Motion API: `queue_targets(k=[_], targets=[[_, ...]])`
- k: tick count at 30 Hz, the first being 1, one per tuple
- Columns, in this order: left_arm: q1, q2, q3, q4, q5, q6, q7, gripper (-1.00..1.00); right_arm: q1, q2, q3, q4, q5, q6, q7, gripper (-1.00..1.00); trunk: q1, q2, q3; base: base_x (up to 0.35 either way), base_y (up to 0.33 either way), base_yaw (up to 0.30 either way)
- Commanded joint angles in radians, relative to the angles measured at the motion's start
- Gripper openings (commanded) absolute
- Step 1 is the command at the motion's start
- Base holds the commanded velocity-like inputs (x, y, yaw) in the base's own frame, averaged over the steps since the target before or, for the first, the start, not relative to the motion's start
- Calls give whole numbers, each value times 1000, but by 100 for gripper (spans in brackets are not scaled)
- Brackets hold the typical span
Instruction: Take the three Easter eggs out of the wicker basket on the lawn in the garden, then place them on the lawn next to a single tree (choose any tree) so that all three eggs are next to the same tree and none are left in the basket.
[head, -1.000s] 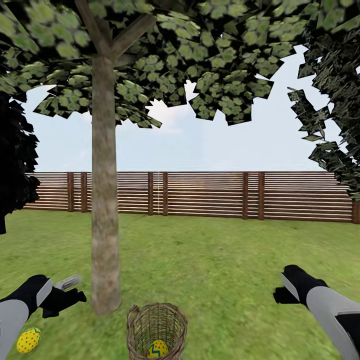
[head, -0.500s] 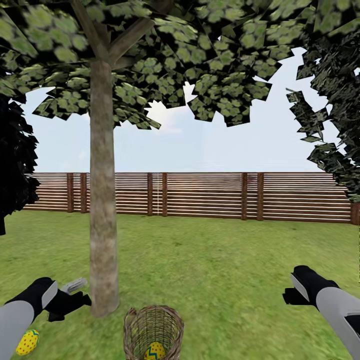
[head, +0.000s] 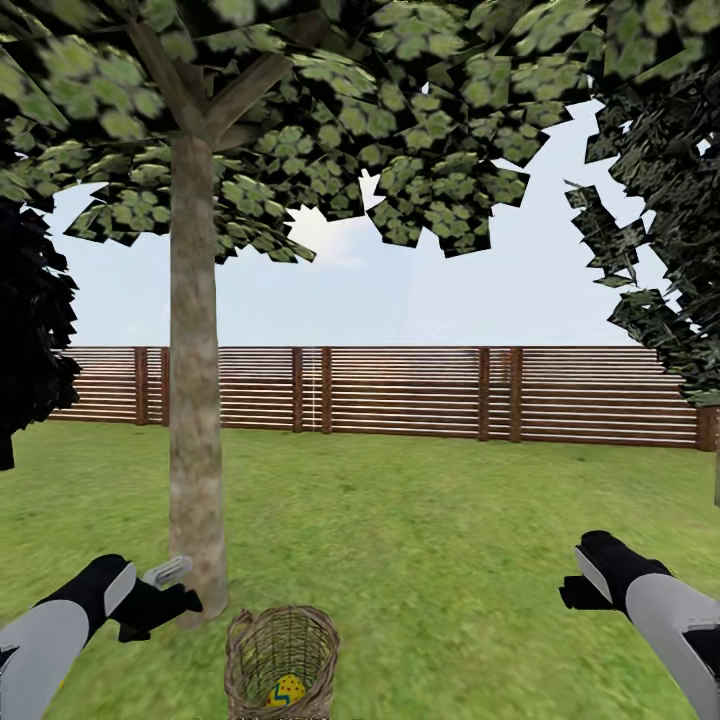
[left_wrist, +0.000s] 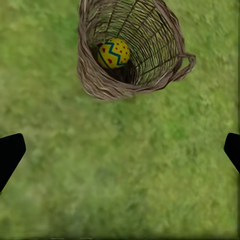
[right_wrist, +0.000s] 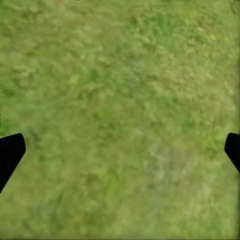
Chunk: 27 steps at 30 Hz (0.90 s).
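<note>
With its fingers spread wide and empty, the left gripper (left_wrist: 120, 150) hangs above grass to the left of the wicker basket (left_wrist: 95, 82), where one Easter egg (left_wrist: 113, 53) lies deep, so reaching in could probably catch the rim and tip it

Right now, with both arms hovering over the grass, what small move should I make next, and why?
Probably ease the left gripper toward the wicker basket and down into its mouth: one Easter egg lies inside, and the left gripper's fingers are spread with nothing between them. The right gripper is farther off.
</note>
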Motion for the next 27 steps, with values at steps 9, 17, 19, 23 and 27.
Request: queue_targets(k=[9,17,19,23,27], targets=[[-1,-25,3,2,-70,3,-4,100,0,18,6,7,-4,4,-16,100,-35,62,27,-133,-299,268],[-1,-29,5,2,-68,3,-5,100,0,19,6,8,-5,3,-14,100,-66,118,52,-122,-302,290],[-1,-29,5,2,-70,3,-5,100,0,19,6,8,-4,3,-13,100,-73,132,58,-121,-302,291],[-1,-33,5,3,-73,3,-4,100,0,21,7,9,-3,3,-14,100,-89,160,71,-121,-302,291],[-1,-47,4,4,-77,3,-4,100,0,21,6,9,-4,3,-17,100,-104,188,83,-118,-304,269]])
